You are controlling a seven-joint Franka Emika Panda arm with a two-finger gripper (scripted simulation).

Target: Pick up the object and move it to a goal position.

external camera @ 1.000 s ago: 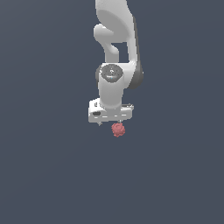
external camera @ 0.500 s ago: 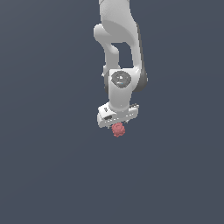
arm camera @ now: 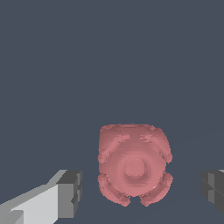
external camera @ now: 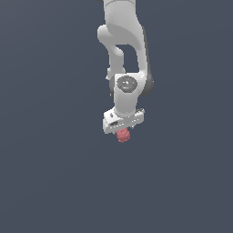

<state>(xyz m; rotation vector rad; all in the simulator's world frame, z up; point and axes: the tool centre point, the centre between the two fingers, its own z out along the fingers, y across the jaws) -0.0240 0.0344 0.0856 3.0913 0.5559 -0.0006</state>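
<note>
Exterior view: we see the white arm [external camera: 124, 54] pointing down, the gripper [external camera: 123, 130] directly above the red berry [external camera: 123, 135]. Wrist view: the berry [arm camera: 133, 168] sits between the two dark pads [arm camera: 70, 192], gaps on both sides; jaws open, holding nothing.

Featureless grey simulator void (rendered).

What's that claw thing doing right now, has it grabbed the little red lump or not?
Gripper: open. Its fingers stand on either side of the red lump with visible gaps, so nothing is held.
</note>
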